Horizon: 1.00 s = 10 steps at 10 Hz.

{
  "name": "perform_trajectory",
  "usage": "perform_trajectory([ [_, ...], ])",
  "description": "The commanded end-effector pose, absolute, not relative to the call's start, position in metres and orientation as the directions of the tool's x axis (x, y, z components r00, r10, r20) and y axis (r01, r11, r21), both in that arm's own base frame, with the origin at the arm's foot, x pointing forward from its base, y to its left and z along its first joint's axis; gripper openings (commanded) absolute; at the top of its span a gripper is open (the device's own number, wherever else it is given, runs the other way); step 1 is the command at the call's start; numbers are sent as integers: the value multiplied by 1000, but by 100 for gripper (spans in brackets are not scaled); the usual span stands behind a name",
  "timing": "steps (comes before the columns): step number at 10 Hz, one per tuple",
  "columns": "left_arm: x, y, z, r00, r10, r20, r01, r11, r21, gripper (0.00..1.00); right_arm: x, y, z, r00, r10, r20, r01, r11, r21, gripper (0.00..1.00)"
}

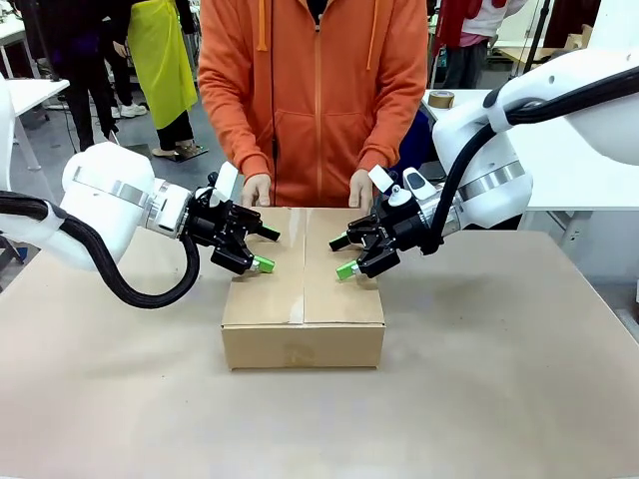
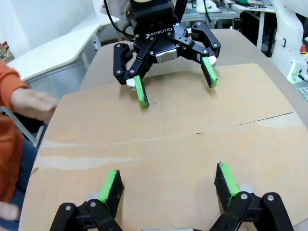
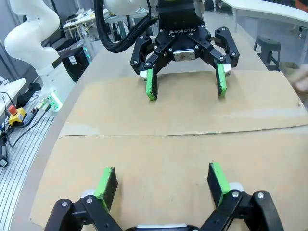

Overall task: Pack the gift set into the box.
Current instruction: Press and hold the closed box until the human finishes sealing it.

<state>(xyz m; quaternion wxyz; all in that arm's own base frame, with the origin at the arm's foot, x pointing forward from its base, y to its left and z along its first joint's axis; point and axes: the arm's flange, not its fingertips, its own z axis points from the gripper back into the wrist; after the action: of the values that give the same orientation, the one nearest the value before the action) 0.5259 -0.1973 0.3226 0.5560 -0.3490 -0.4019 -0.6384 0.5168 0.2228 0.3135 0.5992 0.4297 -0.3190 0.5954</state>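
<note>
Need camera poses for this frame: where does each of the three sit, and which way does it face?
Front view: fixed between the arms on the robot's side, facing across the table at the person; shows both arms, the left gripper and right gripper open over the closed box, and the person's hands at its far edge.
Left wrist view: on the left wrist, looking along its own fingers across the box top at the right gripper.
Right wrist view: the mirror case, facing the left gripper.
Shared: both wrist views see the box top.

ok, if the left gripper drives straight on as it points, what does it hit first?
Probably the closed top of the box: the left gripper, jaws open, tilts down at it. The right gripper faces it farther on, so depth is uncertain.
</note>
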Motion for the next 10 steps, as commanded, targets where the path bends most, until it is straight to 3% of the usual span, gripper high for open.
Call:
perform_trajectory([
  [1,525,-198,317,-151,-428,891,989,-71,133,100,516,223,309,82,435,896,-988,-80,130,100],
  [10,525,-198,317,-151,-428,891,989,-71,133,100,516,223,309,82,435,896,-988,-80,130,100],
])
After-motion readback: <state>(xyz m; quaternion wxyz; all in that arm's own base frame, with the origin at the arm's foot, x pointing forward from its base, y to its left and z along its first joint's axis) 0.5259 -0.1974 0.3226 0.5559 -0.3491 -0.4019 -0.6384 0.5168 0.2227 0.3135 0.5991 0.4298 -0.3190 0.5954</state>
